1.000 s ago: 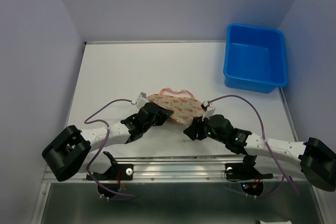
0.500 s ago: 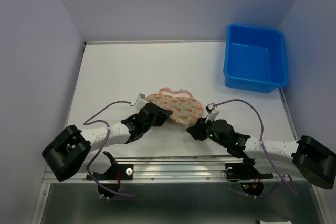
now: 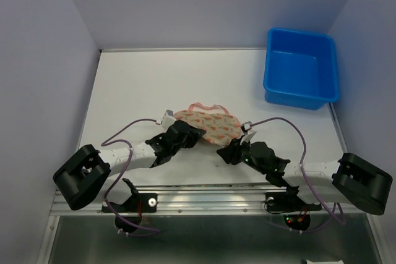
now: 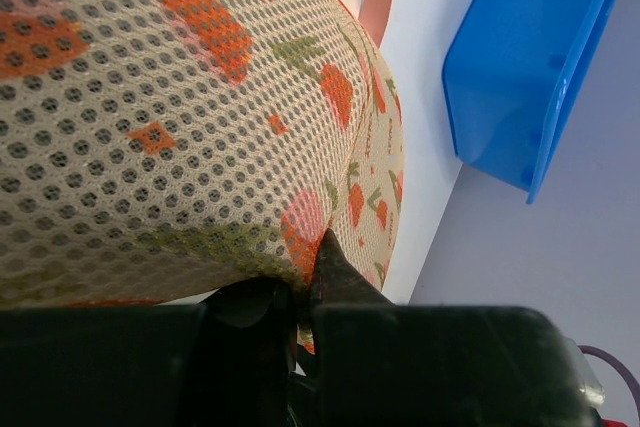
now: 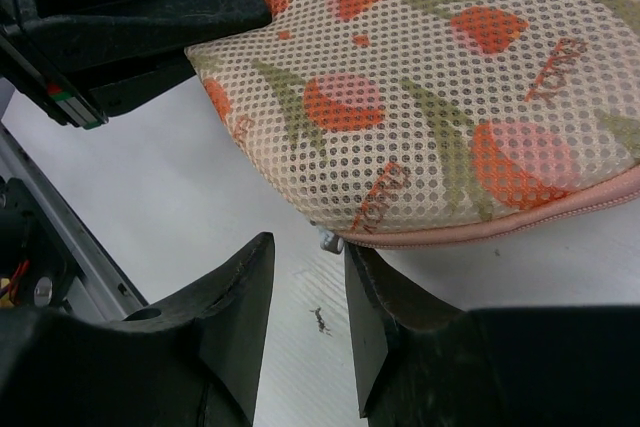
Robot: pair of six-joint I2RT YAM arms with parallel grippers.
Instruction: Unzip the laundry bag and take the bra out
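A flat, cream mesh laundry bag (image 3: 209, 123) printed in orange-pink is seen held with its near edge raised over the middle of the white table (image 3: 154, 78), towards its near side. Its thin pink strap (image 3: 204, 106) is looped on the far side.

The bag is flanked closely by both arms. Its left near edge is pinched in the clenched left gripper (image 4: 308, 282). The right gripper (image 5: 310, 249) is set low at the right near edge, with its fingers a little apart and nothing between them. A small metal zip pull (image 5: 330, 240) is seen just past those fingertips, touching the pink zip edging (image 5: 560, 209), which is closed along the stretch in view. In the right wrist view the black body of the left gripper is seen close by on the other side, so the near edge of the bag is hemmed in between the two.

A deep blue plastic tub (image 3: 301, 66) stands well apart at the far right corner of the table, close to the right wall. Purple cables (image 3: 133, 122) are arched over the table beside each arm.

Bare table is left behind the bag up to the far wall, and to its left as far as the left edge. A metal rail (image 3: 204, 197) is fixed along the near edge.
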